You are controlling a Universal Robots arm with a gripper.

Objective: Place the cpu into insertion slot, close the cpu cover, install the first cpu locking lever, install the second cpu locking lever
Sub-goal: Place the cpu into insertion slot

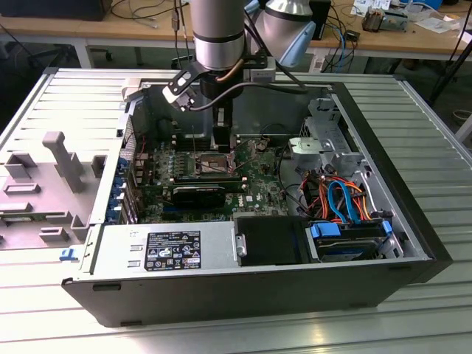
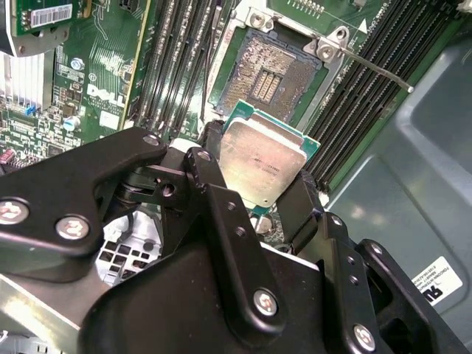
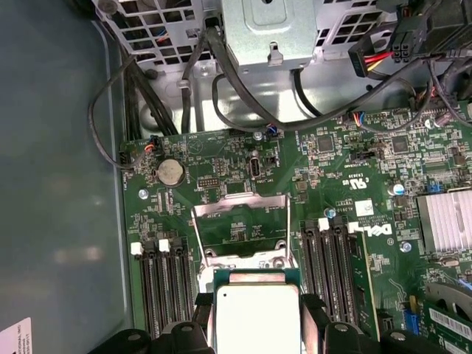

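**Chip held by the open slot**

In the exterior view, going from that view's left to its right, a grey plastic part [image 1: 65, 158] lies on the table. Next comes the open case [image 1: 221, 299], with the gripper [image 1: 221, 139] reaching down into its middle. Orange and blue cables [image 1: 343, 195] sit at the right side. The cpu is too small to make out from here.

The second wrist view gets up close. Long black memory slots [image 2: 173, 66] run beside the slot [image 2: 269, 70]. The slot is open, and its gold-brown field is bare. A thin metal lever [image 2: 376, 72] sticks out past it. The gripper [image 2: 258, 177] is pinching the cpu [image 2: 262, 158] by two opposite edges, one black finger on each side. The cpu is near the slot, not in it.

The first wrist view looks over the cpu [image 3: 257, 317] from the other way. A round battery [image 3: 170, 172] sits on the green board. The cover [image 3: 240, 201] is lifted open beyond the cpu, and the board shows through its window. A silver block with fins [image 3: 446, 221] comes last.

The cpu is a flat square with a dull silver top and a thin green rim.
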